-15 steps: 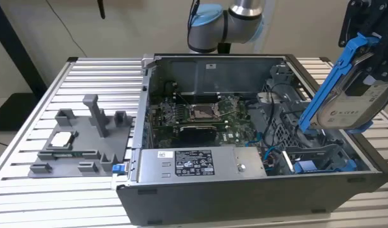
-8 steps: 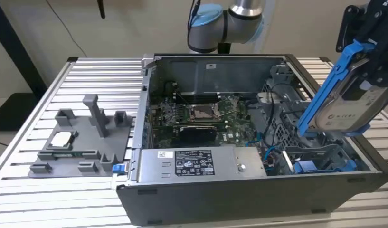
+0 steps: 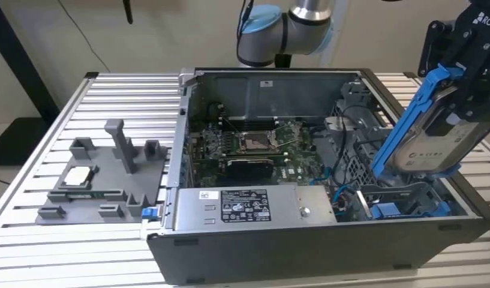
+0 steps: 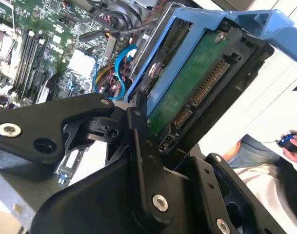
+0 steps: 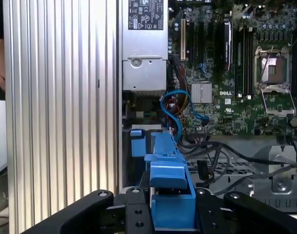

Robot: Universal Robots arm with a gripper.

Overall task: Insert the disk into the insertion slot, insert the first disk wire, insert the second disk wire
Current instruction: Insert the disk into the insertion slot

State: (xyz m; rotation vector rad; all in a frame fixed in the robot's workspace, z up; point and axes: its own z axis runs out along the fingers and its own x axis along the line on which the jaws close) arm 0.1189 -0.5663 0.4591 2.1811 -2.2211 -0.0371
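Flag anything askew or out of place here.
No damage visible. The blue-framed silver-grey rectangular hard drive hangs tilted in the black gripper above the perforated grey metal drive bay, not yet seated.

The disk (image 3: 427, 150) has a white label. The grey power box (image 3: 253, 207) has one too. Their small print cannot be read.

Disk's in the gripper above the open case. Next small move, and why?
Probably ease the disk straight down along its own tilt toward the slot. The gripper is shut on the disk's blue frame. In the exterior view the disk hangs tilted over the case, with its lower end just above the slot and apparently not yet inside it.
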